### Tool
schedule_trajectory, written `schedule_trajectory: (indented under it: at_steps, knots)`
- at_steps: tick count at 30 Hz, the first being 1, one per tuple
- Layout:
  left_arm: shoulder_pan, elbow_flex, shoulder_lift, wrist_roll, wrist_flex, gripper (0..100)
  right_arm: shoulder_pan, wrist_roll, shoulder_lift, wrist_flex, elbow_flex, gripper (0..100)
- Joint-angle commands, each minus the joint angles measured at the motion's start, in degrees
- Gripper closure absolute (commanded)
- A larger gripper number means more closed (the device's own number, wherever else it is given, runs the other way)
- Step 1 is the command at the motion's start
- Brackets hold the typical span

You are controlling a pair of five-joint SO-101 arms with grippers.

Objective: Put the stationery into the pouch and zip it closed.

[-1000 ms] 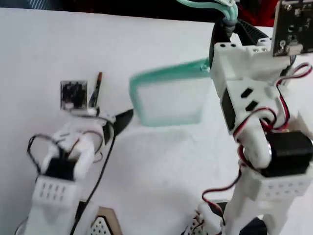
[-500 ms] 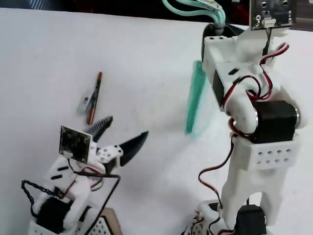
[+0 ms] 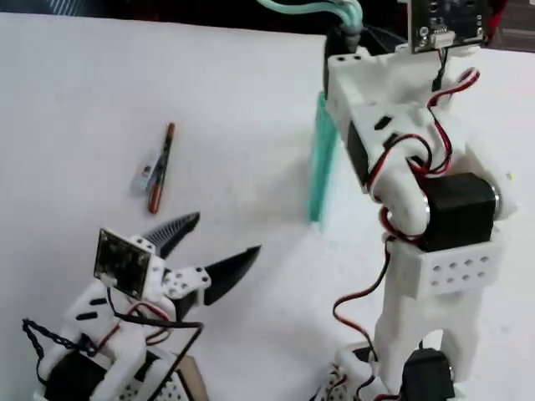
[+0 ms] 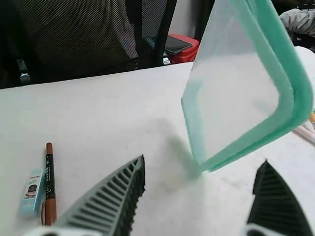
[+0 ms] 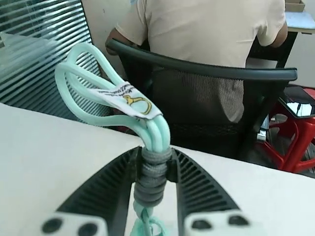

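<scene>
The pouch [image 3: 318, 159], clear with a mint-green rim, hangs edge-on above the table from its green cord [image 5: 147, 123]. My right gripper [image 5: 155, 157] is shut on the grey-wrapped base of that cord, up at the table's far side [image 3: 338, 42]. A brown pencil [image 3: 160, 167] and a small blue eraser [image 3: 143, 177] lie side by side on the white table, left of the pouch. My left gripper [image 3: 227, 234] stands open and holds nothing near the front, short of the pencil. From the left wrist, the pouch [image 4: 236, 88] hangs beyond its fingers [image 4: 115, 194], with the pencil [image 4: 48, 177] and eraser [image 4: 30, 191] off to one side.
The tall right arm [image 3: 435, 225] fills the table's right side. Pale pink sticks [image 4: 306, 131] peek out behind the pouch. A black mesh chair [image 5: 206, 98] with a seated person and a red stool [image 4: 179, 46] stand past the far edge.
The right arm raised the pouch and turned it from flat-on to edge-on, shifting slightly left. The left arm drew back from the pencil and eraser toward the front, its gripper open.
</scene>
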Motion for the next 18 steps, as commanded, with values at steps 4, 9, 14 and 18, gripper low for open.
schedule_trajectory:
  at_steps: [4,9,14,18]
  knots:
    - [0.75,-2.73,0.48,-0.53,0.09,66,-0.13,-6.86,-1.27,0.04,-6.07,98.1]
    - [0.75,-4.31,-0.4,-0.53,1.05,66,-0.13,-7.21,-1.1,0.22,-2.81,98.1]
    - [0.84,-8.26,-0.84,-0.97,5.71,66,-0.04,-7.3,-1.1,0.13,2.11,98.1]
    - [0.84,-8.53,-0.84,-0.97,6.42,66,-0.04,-7.3,-1.1,-3.3,5.89,98.1]
